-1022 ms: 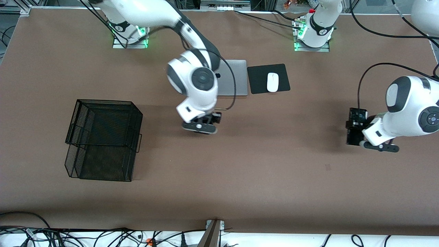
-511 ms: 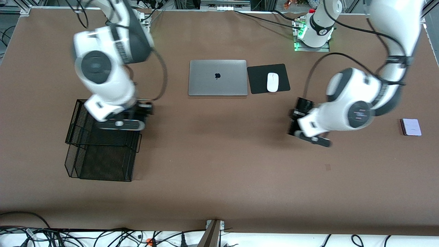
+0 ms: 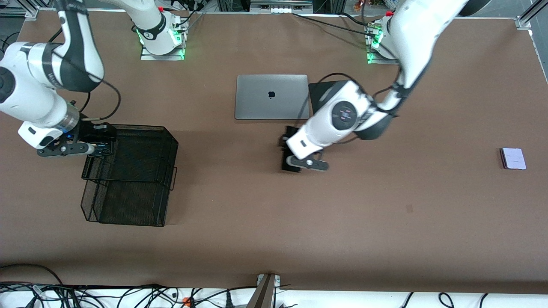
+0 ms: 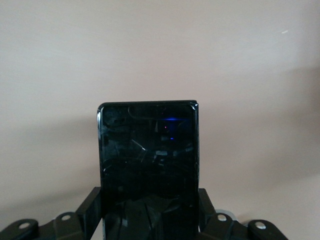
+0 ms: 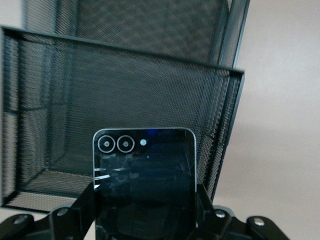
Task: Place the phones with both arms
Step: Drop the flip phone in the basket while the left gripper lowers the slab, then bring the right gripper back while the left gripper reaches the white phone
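My right gripper (image 3: 100,146) (image 5: 145,212) is shut on a small black phone (image 5: 144,170) (image 3: 105,150) with two camera rings. It hangs at the edge of the black mesh basket (image 3: 169,137) (image 5: 125,90), at the right arm's end of the table. My left gripper (image 3: 291,154) (image 4: 148,215) is shut on a long black phone (image 4: 148,160) (image 3: 290,166) over the bare tabletop mid-table, just nearer the front camera than the laptop. A pale lavender phone (image 3: 513,158) lies flat at the left arm's end.
A closed grey laptop (image 3: 271,96) lies mid-table toward the bases. Beside it is a black mouse pad (image 3: 319,92), partly covered by the left arm. The brown tabletop (image 3: 385,214) is bare toward the front camera.
Both arms swept toward the right arm's end with their phones. The right gripper went from mid-table to the basket, the left from its own end to mid-table, uncovering the lavender phone.
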Robot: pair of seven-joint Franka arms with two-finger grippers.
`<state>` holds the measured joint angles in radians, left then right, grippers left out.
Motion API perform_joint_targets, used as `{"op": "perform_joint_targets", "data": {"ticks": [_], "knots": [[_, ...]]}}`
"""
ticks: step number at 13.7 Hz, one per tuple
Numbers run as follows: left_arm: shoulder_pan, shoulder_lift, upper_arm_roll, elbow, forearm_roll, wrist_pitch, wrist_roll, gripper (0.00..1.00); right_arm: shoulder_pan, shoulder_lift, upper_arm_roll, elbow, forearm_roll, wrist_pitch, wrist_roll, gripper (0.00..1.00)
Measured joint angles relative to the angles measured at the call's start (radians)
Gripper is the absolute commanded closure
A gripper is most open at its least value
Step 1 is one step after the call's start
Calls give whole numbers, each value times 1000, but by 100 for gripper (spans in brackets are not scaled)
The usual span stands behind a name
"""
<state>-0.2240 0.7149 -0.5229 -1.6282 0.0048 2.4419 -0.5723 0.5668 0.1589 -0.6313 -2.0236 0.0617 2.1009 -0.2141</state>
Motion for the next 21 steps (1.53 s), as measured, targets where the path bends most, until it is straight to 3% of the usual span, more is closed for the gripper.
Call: {"op": "perform_joint_targets", "data": {"ticks": [2, 4, 5, 6, 7, 10, 14, 16, 18, 21], "knots": [[-113, 88, 51, 4, 0, 168, -66, 60, -8, 46, -1, -13, 45, 44, -22, 100], [-181, 167, 90, 23, 0, 278, -96, 0, -4, 100, 5, -13, 80, 85, -22, 100], [-188, 187, 93, 37, 0, 299, -110, 0, -3, 126, 6, -12, 95, 99, -22, 84], [-186, 187, 96, 50, 0, 299, -114, 0, -4, 147, 6, -8, 104, 107, -20, 48], [-177, 186, 99, 64, 0, 299, -115, 0, -9, 163, 5, -4, 115, 111, -19, 2], [-111, 143, 98, 84, 0, 213, -116, 0, -25, 187, 2, 44, 157, 99, -19, 0], [4, -57, 101, 113, 0, -323, -113, 0, -29, 185, 0, 237, 156, -130, -1, 0], [87, -132, 110, 114, 0, -491, -107, 0, -22, 183, 3, 351, 150, -258, 57, 0], [200, -164, 117, 114, 1, -583, -46, 0, 22, 183, 13, 422, 150, -333, 158, 0], [399, -179, 119, 114, 60, -649, 196, 0, 184, 190, 29, 444, 150, -345, 359, 0]]}}
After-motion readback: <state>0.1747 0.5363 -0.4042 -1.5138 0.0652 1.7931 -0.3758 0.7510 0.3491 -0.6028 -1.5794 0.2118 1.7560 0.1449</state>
